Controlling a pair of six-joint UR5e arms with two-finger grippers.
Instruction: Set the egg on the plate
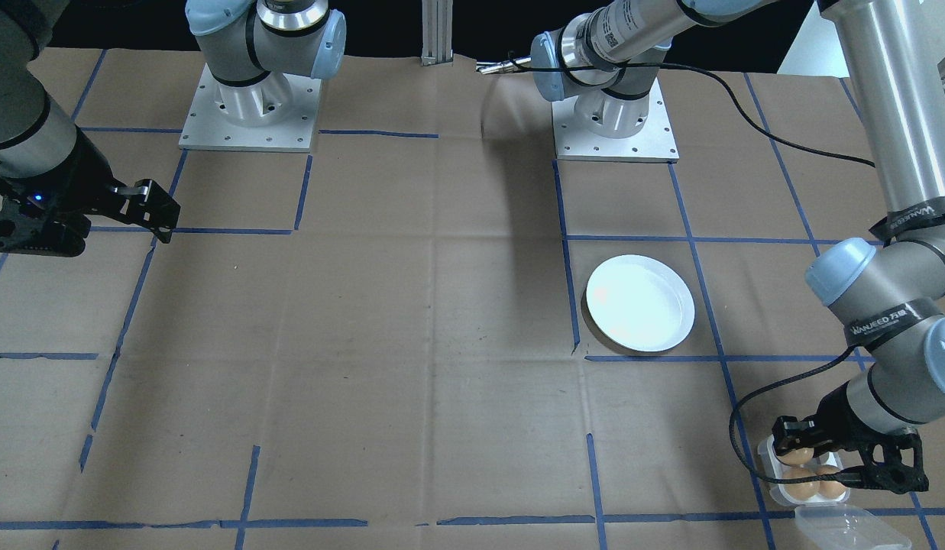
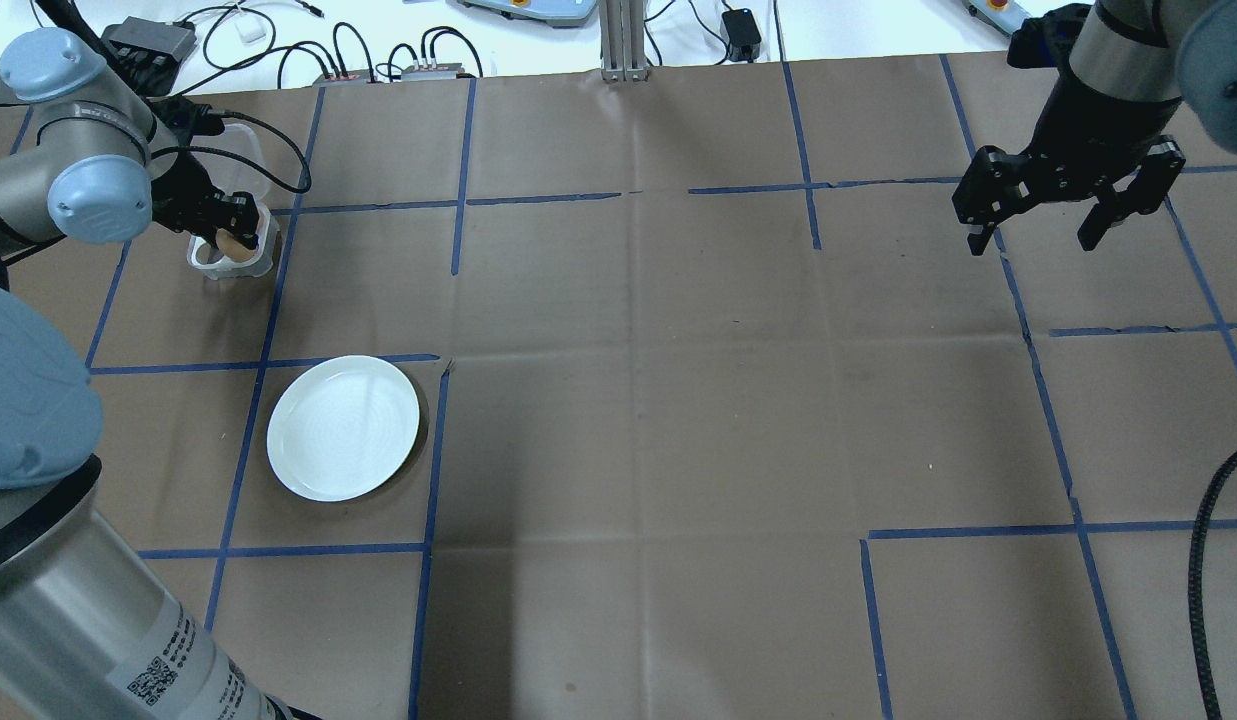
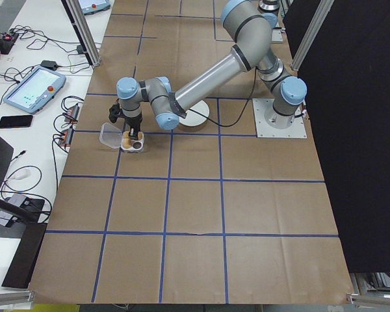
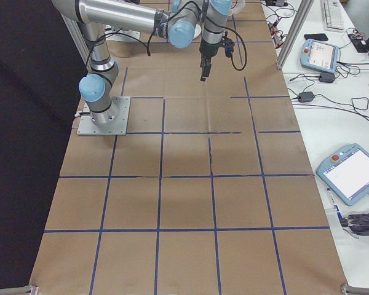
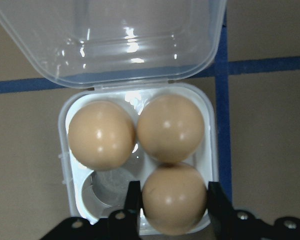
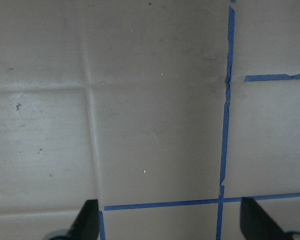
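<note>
Landmark: the egg tray (image 5: 140,165), small, white, four cups, clear lid (image 5: 110,37) swung open and lying flat behind it. Three brown eggs in the tray; one cup bare. Left gripper (image 5: 174,200) down over the tray, fingers (image 5: 133,202) on either side of the egg (image 5: 174,204) in the cup nearest the wrist camera, touching or nearly touching its sides; the egg sits in its cup. The other two eggs (image 5: 101,135) fill the row next to the lid hinge. The plate (image 2: 343,427), round and glossy white, lies on the brown table (image 2: 678,400) near the tray, apart from it, nothing on it. Right gripper (image 2: 1068,205) hangs well apart from the tray, across the table, fingers spread, holding nothing.
</note>
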